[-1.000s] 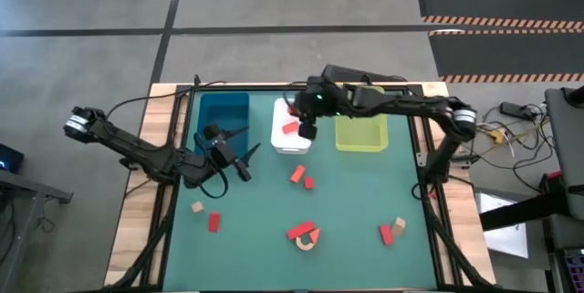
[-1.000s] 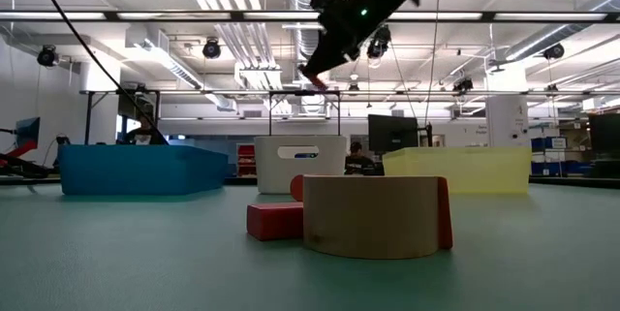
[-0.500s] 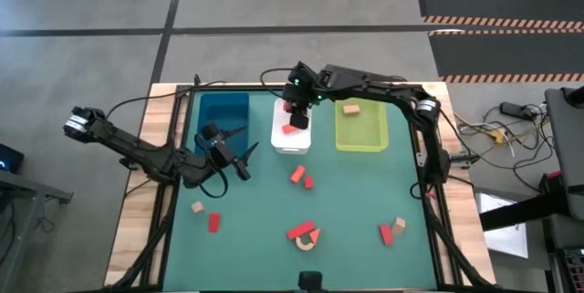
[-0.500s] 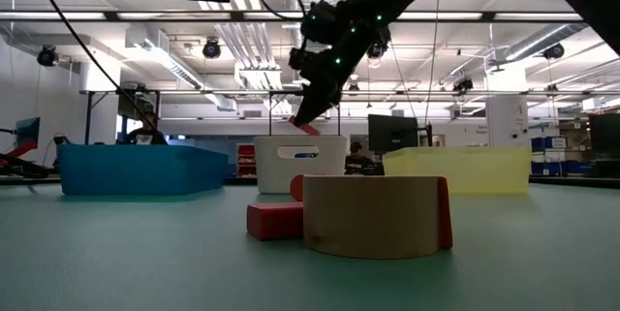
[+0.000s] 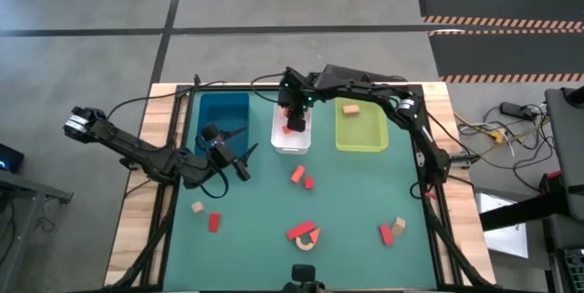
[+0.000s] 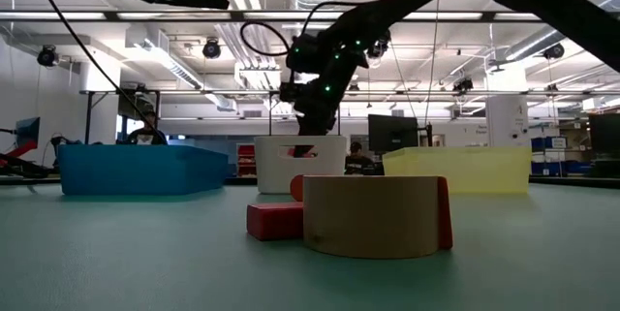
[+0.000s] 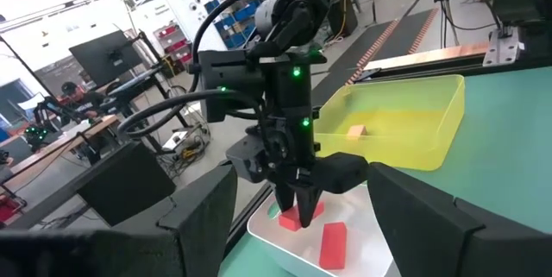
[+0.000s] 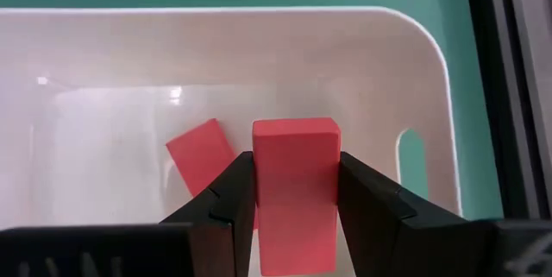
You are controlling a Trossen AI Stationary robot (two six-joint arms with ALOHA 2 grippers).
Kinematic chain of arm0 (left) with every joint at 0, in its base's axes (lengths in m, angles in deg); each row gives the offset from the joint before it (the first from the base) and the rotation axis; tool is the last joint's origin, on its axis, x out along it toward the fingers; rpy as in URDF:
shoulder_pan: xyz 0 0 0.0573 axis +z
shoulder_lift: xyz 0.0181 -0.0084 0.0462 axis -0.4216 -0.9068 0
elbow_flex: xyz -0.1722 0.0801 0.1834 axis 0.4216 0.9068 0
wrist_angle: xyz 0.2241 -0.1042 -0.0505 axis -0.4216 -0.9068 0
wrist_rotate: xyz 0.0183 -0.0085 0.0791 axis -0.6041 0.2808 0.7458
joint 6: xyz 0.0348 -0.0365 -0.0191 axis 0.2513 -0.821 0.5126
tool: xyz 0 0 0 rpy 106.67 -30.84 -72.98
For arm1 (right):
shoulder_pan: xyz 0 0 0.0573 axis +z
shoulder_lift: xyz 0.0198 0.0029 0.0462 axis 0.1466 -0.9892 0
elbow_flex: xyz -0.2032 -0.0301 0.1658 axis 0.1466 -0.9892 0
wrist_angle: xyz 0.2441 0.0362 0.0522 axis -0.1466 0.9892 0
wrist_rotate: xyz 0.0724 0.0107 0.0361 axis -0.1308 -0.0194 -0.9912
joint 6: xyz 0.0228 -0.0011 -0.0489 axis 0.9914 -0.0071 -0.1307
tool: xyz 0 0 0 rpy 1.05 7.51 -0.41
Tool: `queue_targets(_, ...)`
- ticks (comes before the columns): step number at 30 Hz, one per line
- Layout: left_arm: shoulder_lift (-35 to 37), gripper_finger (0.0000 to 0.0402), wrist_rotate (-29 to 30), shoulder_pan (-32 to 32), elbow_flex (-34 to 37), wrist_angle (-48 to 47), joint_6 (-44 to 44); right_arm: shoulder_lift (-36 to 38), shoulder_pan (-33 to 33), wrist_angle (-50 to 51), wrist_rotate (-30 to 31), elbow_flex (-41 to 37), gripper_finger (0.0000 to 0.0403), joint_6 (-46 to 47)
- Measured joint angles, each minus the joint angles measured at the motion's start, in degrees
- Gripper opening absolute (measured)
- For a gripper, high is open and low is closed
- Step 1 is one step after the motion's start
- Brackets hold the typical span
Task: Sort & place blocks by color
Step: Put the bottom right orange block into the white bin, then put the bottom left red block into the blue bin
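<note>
Right end effector [image 8: 293, 192] clamped on red block [image 8: 294, 182] inside white tray [image 8: 414, 78]; left end effector [image 5: 245, 158] spread wide, empty, beside blue tray [image 5: 224, 110].

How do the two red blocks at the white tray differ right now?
Held red block: clamped between the right gripper fingers, above the white tray floor. Loose red block: lying free on the tray floor, untouched by the fingers.
Pose: the held block sits square to the gripper; the loose block lies skewed beside it.
View: the held block partly hides the loose one.
Shared: both red and within the tray's outline.
</note>
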Motion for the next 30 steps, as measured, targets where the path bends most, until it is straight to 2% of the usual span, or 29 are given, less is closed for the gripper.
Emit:
queue_targets(7, 0.0, 0.0244, 0.0, 0.0, 0.11, 0.0, -0.02, -1.04, -0.21, 1.0, 0.3, 1.07, 0.0136, -0.07)
queue_targets(16, 0.0, 0.0244, -0.01, 0.0, 0.17, 0.2, -0.35, -1.04, -0.44, 2.94, 0.31, 0.88, 0.0133, 0.33)
queue_targets(30, 0.0, 0.0244, -0.03, 0.04, 0.2, 0.11, -1.33, -1.04, -0.44, 3.38, 0.32, 0.88, 0.0166, 0.37)
